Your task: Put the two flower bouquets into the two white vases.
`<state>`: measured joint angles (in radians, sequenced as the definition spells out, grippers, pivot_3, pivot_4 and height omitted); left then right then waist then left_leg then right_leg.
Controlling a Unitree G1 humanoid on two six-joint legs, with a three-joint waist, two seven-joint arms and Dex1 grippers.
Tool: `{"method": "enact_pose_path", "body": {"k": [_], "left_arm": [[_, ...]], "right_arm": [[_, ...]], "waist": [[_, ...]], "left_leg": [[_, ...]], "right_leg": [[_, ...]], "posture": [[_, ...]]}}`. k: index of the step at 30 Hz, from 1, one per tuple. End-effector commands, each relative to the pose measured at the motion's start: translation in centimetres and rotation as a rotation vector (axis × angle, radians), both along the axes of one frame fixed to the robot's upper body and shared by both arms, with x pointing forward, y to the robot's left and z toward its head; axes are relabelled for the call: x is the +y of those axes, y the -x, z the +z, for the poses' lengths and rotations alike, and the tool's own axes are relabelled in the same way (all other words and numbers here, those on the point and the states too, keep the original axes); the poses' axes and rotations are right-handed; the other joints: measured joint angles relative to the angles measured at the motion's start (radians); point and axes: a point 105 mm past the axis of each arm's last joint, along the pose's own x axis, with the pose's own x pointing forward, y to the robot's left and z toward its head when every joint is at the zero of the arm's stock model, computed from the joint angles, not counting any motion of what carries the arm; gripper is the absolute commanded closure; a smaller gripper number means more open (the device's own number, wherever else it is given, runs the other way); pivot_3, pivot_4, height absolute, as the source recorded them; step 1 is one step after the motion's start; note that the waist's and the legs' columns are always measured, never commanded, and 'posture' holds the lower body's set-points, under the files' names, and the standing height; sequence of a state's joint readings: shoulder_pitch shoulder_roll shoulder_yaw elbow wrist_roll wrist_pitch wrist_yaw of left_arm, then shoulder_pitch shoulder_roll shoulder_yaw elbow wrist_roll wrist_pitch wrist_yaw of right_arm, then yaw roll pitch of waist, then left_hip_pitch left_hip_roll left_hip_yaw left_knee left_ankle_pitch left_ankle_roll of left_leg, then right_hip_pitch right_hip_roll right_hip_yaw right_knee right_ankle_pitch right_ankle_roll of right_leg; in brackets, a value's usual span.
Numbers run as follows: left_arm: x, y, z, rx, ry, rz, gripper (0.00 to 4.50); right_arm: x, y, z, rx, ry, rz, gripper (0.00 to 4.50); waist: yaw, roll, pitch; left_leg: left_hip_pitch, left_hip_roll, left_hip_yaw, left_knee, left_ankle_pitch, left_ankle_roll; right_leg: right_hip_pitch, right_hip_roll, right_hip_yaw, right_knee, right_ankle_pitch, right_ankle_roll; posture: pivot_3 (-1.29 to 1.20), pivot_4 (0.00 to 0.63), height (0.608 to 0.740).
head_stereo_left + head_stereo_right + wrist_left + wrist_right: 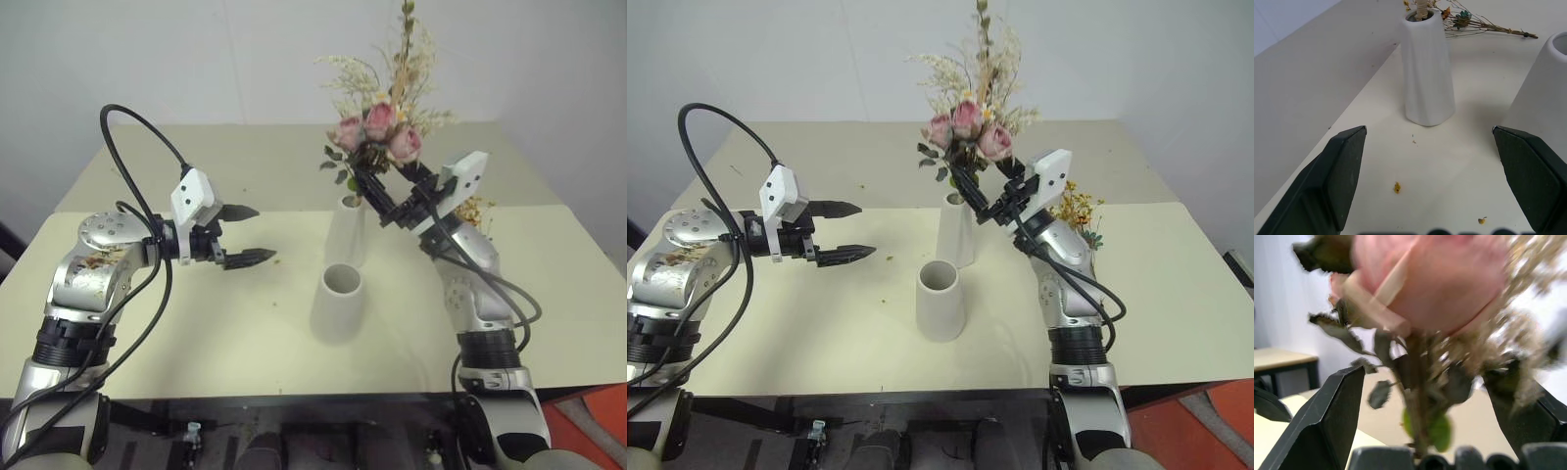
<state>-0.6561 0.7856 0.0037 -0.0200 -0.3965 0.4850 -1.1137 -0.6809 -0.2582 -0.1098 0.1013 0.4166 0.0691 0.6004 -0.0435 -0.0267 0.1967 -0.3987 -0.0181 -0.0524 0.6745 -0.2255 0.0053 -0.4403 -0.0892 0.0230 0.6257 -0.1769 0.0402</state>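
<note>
The right wrist view shows, up close, the pink rose bouquet with green leaves (1435, 284) between the right gripper (389, 196) jaws, wide apart, stems in the tall slim white vase (347, 231). Yellow-orange blossom bouquet (1076, 208) lies on the table (245, 323) behind the right arm. Short wide white vase (337, 302) stands empty in front. Left gripper (247, 236) hovers level, jaws wide, holding nothing.

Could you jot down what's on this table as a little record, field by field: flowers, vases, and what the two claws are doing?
Pink rose bouquet: standing in the tall vase
Yellow-orange bouquet: lying on the table, behind the right arm
Short vase: empty, nearer the robot than the tall one
Right gripper: open, its fingers on either side of the rose stems
Left gripper: open, holding nothing, above the table to the left of the vases
Task state: one bouquet placed, one to go
</note>
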Motion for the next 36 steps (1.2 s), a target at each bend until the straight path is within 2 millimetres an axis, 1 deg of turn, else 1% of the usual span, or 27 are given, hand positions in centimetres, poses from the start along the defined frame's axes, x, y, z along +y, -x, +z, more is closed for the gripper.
{"method": "enact_pose_path", "body": {"k": [1, 3, 7, 10, 12, 13, 15, 16, 20, 22, 23, 26, 29, 33, 36], "left_arm": [[0.0, 0.9, 1.6, -0.051, -0.008, -0.031, 0.00], [0.0, 1.1, 1.7, -0.053, -0.014, -0.038, 0.00], [-0.2, 1.9, 2.0, -0.059, -0.053, -0.073, 0.00], [-0.3, 2.7, 2.0, -0.061, -0.090, -0.099, 0.00], [-0.3, 3.1, 2.0, -0.063, -0.130, -0.105, 0.00], [-0.3, 3.2, 2.0, -0.065, -0.143, -0.106, 0.00], [-0.4, 3.5, 1.9, -0.069, -0.177, -0.114, 0.00], [-0.4, 3.6, 1.9, -0.070, -0.184, -0.117, 0.00], [-0.7, 4.0, 1.7, -0.078, -0.222, -0.148, 0.00], [-0.9, 4.2, 1.6, -0.080, -0.249, -0.164, 0.00], [-1.0, 4.3, 1.5, -0.080, -0.256, -0.169, 0.00], [-1.3, 4.5, 1.2, -0.084, -0.296, -0.187, 0.00], [-1.7, 4.8, 1.2, -0.089, -0.291, -0.205, 0.00], [-1.9, 5.1, 1.2, -0.092, -0.290, -0.211, 0.00], [-1.9, 5.3, 1.2, -0.092, -0.287, -0.210, 0.00]], "right_arm": [[-0.8, 1.7, 1.8, -0.085, 0.046, 0.018, 0.06], [-1.1, 2.1, 1.9, -0.083, 0.058, 0.022, 0.06], [-2.9, 2.6, 1.7, -0.046, 0.122, -0.039, 0.06], [-4.8, 3.3, 1.4, -0.018, 0.165, -0.090, 0.06], [-6.3, 3.7, 0.9, 0.024, 0.234, -0.143, 0.06], [-6.8, 3.8, 0.8, 0.040, 0.255, -0.161, 0.06], [-8.4, 3.8, 0.0, 0.130, 0.330, -0.210, 0.06], [-8.9, 3.8, -0.4, 0.165, 0.354, -0.223, 0.06], [-12.4, 2.7, -3.3, 0.395, 0.515, -0.429, 0.06], [-13.6, 2.4, -4.6, 0.545, 0.511, -0.461, 0.06], [-13.9, 2.4, -4.9, 0.588, 0.508, -0.468, 0.06], [-15.5, 1.4, -5.9, 0.754, 0.472, -0.541, 0.06], [-16.5, 0.7, -7.2, 0.885, 0.481, -0.567, 0.06], [-17.4, 0.1, -8.6, 0.969, 0.516, -0.574, 0.06], [-17.8, -0.5, -9.2, 1.003, 0.524, -0.564, 0.06]], "waist": [[0.000, 0.000, 0.000], [-0.001, 0.000, 0.000], [0.001, 0.000, 0.000], [0.002, 0.000, 0.000], [0.004, 0.000, 0.000], [0.004, 0.000, 0.000], [0.005, 0.000, 0.000], [0.005, 0.000, 0.000], [0.004, 0.000, 0.000], [0.004, 0.000, 0.000], [0.004, 0.000, 0.000], [0.000, 0.000, 0.000], [0.001, 0.000, 0.000], [0.003, 0.000, 0.000], [0.002, 0.000, 0.000]], "left_leg": [[0.000, 0.000, 0.000, 0.000, 0.000, 0.000], [0.000, 0.000, 0.000, 0.000, 0.000, 0.000], [0.000, 0.000, 0.000, 0.000, 0.000, 0.000], [0.000, 0.000, 0.001, 0.000, 0.000, 0.000], [0.000, 0.000, 0.001, 0.000, 0.000, 0.000], [0.000, 0.000, 0.001, 0.000, 0.000, 0.000], [0.000, 0.000, 0.001, 0.000, 0.000, 0.000], [0.000, 0.000, 0.002, 0.001, 0.000, 0.000], [0.000, 0.000, 0.003, 0.001, 0.000, 0.000], [0.000, 0.000, 0.003, 0.001, 0.000, 0.000], [0.000, 0.000, 0.003, 0.002, 0.000, 0.000], [0.000, 0.000, 0.003, 0.002, 0.000, 0.000], [0.000, 0.000, 0.005, 0.002, 0.000, 0.000], [-0.001, 0.000, 0.004, 0.002, 0.000, 0.000], [-0.002, 0.000, 0.005, 0.002, 0.000, 0.000]], "right_leg": [[0.000, 0.000, 0.000, 0.000, 0.000, 0.000], [0.000, 0.000, 0.000, 0.000, -0.001, 0.001], [0.000, 0.000, 0.000, 0.000, -0.002, 0.003], [0.001, 0.000, 0.000, -0.001, -0.003, 0.004], [0.001, 0.000, 0.001, -0.001, -0.003, 0.004], [0.001, 0.000, 0.001, -0.001, -0.003, 0.005], [0.001, 0.000, 0.001, -0.002, -0.004, 0.005], [0.001, -0.001, 0.001, -0.002, -0.004, 0.005], [0.002, 0.000, 0.001, -0.002, -0.004, 0.006], [0.002, 0.000, 0.001, -0.002, -0.004, 0.006], [0.002, 0.000, 0.001, -0.002, -0.004, 0.006], [0.002, 0.000, 0.003, -0.002, -0.004, 0.006], [0.001, 0.000, 0.004, -0.002, -0.004, 0.006], [0.001, 0.000, 0.004, -0.004, -0.004, 0.006], [0.001, 0.000, 0.004, -0.007, -0.004, 0.007]], "posture": [[0.00, 0.150, 0.740], [0.00, 0.150, 0.740], [0.00, 0.150, 0.740], [0.00, 0.150, 0.740], [0.00, 0.150, 0.740], [0.00, 0.150, 0.740], [0.00, 0.150, 0.740], [0.00, 0.150, 0.740], [0.00, 0.150, 0.740], [0.00, 0.150, 0.740], [0.00, 0.150, 0.740], [0.00, 0.150, 0.740], [0.00, 0.150, 0.740], [0.00, 0.150, 0.740], [0.00, 0.150, 0.740]]}}
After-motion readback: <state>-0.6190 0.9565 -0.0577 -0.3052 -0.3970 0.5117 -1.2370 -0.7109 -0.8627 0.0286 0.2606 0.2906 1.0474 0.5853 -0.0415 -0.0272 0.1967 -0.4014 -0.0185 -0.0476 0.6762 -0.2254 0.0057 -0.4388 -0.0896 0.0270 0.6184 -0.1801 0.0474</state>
